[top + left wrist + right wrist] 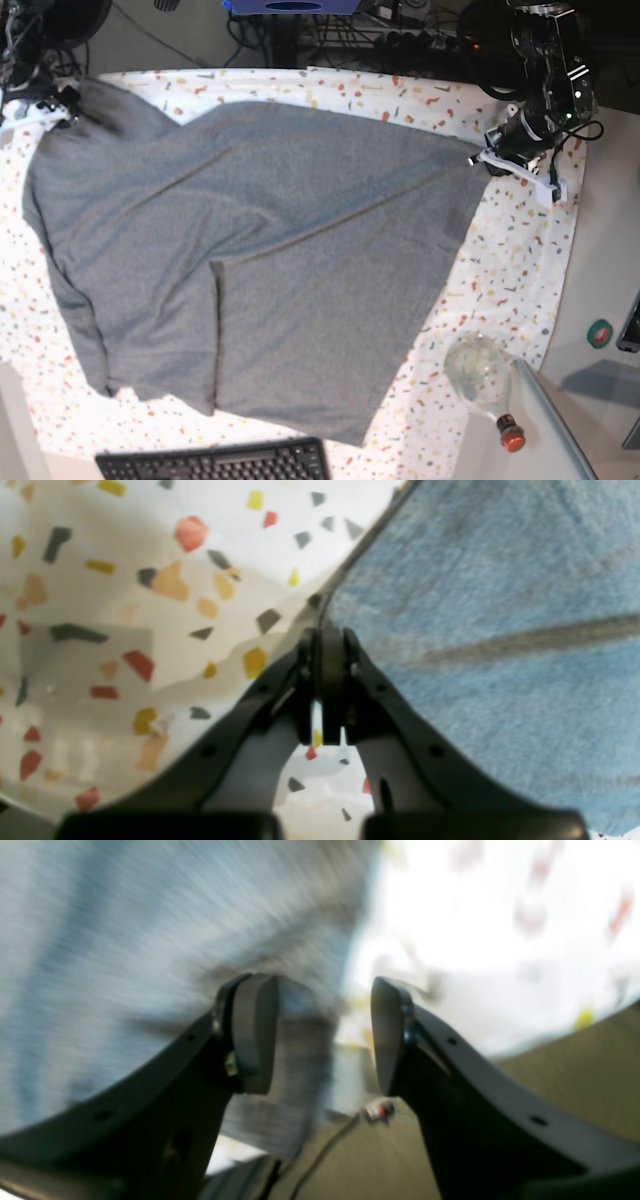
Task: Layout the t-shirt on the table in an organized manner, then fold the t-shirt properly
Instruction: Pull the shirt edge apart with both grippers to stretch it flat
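The grey t-shirt lies spread wide over the speckled table, with a long crease down its middle. In the base view my left gripper sits at the shirt's far right corner. The left wrist view shows that gripper shut on the t-shirt's edge, just above the table. My right gripper is at the far left corner. In the blurred right wrist view it stands open, with t-shirt fabric beside and loosely between its fingers.
A clear glass bottle with a red cap lies at the front right, by the table's edge. A black keyboard sits at the front edge. A green tape roll rests on the grey side surface. Cables and equipment crowd the back.
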`<state>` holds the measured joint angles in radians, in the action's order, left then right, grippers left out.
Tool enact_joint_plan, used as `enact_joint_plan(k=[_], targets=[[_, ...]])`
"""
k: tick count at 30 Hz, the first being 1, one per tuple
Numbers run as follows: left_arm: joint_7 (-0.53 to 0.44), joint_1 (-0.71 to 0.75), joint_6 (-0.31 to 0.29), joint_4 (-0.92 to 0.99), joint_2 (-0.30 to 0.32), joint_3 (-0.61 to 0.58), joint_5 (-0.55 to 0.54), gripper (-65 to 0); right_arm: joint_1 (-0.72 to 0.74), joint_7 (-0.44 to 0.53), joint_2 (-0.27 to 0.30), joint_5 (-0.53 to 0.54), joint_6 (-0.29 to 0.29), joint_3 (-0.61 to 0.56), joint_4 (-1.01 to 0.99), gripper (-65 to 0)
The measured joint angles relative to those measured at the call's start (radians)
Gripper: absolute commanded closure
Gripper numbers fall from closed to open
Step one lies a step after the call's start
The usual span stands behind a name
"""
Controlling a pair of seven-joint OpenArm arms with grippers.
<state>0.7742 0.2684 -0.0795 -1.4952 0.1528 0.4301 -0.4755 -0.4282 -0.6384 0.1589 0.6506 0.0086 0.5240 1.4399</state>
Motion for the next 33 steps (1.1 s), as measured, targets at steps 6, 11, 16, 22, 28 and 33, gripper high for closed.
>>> enact_joint_plan(k=[6,11,16,22,28,33], targets=[[0.000,0.000,0.000,0.000,0.000,0.000,0.000,0.0,0.031,0.010,0.009,-0.004,0.068,0.003,-0.044,-29.0],[0.000,0.000,0.000,0.000,0.000,0.000,0.000,0.0,0.028,0.017,0.009,-0.014,0.089,-0.008,-0.038,-28.5],[0.000,0.001,0.000,0.000,0.000,0.000,0.000,0.0,0.002,0.017,0.005,-0.008,0.102,-0.103,0.012,-28.5],[0.000,0.001,0.000,0.000,0.000,0.000,0.000,0.0,0.000,0.016,0.006,-0.004,0.105,-0.129,0.018,-18.6],[0.000,0.027,0.000,-0.034,0.000,0.000,0.003,0.0,-0.018,0.002,0.005,0.004,0.105,-0.132,0.019,0.0],[0.002,0.113,0.001,-0.190,0.042,-0.004,-0.003,0.0,-0.021,-0.108,-0.006,0.001,0.105,-0.069,0.068,0.0]])
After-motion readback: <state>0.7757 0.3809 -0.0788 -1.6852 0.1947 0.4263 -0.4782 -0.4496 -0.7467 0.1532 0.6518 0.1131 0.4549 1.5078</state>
